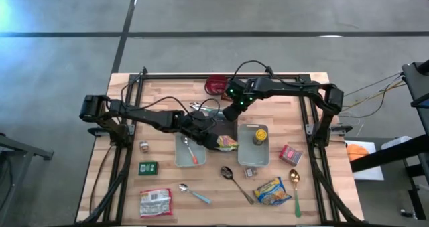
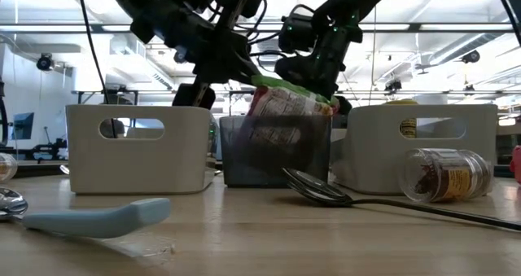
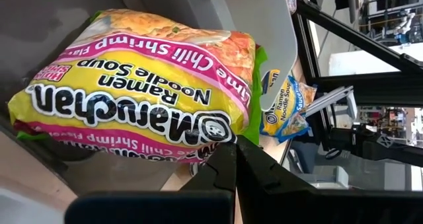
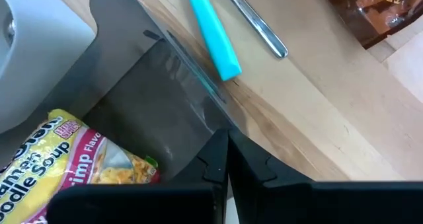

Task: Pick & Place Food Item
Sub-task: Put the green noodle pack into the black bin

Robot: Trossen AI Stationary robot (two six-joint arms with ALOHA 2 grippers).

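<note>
yellow-pink ramen packet [image 3: 139,85], grey bin [image 4: 152,98], blue-handled spoon [image 4: 211,29]

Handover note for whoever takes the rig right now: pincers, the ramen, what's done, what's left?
Left pincer: shut on the edge of the Maruchan ramen packet, holding it over the dark middle bin.
Right pincer: shut on that bin's rim.
Packet: lifted and sticking out above the bin, not released.
White bins and flank the dark one; the right one holds a jar. A second noodle packet lies on the table near the front.
Done: pick. Left: lower, release, withdraw.
</note>
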